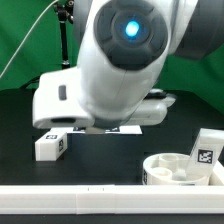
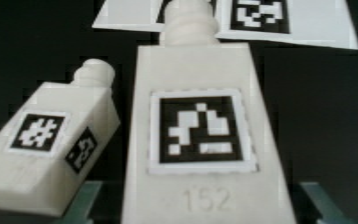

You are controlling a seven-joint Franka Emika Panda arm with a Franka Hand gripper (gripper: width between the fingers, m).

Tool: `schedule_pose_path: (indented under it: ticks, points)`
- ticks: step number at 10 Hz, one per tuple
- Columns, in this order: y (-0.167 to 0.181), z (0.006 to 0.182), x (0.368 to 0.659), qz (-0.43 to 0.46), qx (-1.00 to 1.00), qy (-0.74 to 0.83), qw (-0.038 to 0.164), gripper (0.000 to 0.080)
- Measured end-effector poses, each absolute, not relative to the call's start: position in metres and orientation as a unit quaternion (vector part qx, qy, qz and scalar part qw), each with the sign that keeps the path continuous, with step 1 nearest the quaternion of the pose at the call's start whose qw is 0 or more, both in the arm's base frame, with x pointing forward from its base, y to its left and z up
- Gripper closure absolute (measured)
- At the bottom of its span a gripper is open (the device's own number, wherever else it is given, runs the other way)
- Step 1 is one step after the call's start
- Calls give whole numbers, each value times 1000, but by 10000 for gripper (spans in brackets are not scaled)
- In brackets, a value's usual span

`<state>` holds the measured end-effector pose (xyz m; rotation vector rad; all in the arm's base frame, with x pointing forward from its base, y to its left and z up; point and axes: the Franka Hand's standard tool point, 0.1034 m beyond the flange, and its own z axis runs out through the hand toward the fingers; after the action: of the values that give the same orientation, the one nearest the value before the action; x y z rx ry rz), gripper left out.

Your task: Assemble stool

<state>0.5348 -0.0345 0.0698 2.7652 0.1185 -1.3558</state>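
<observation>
The exterior view shows one round seat (image 1: 160,176), one tagged white block (image 1: 208,148) at its rim, perhaps a leg, and one lying leg (image 1: 50,145). The wrist view shows two legs: one central leg (image 2: 202,120) and one tilted leg (image 2: 51,140) beside it. There is one marker board (image 2: 220,15) and one border rail (image 1: 90,203).

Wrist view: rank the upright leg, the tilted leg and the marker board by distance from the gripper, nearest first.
1. upright leg: directly at the gripper, standing.
2. tilted leg: beside the upright one, a little further back.
3. marker board: behind both legs, flat on the table.
</observation>
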Motion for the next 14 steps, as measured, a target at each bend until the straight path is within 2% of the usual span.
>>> schedule_pose_path:
  ticks: [1,4,5,6,7,9,12,13,14]
  points:
    - [-31,75,538,-434,899,32,41,463]
    - [-33,68,545,-411,910,28,41,462]
    - [-31,63,551,-371,927,22,43,462]
    - [-26,68,553,-339,940,12,35,462]
    - [-22,75,562,-307,952,-12,3,462]
    - [-21,85,581,-232,973,-19,5,462]
    - [-25,83,591,-127,992,-20,11,462]
    - [-23,84,593,-85,996,-38,5,462]
    - [-20,90,590,-61,995,-72,-15,462]
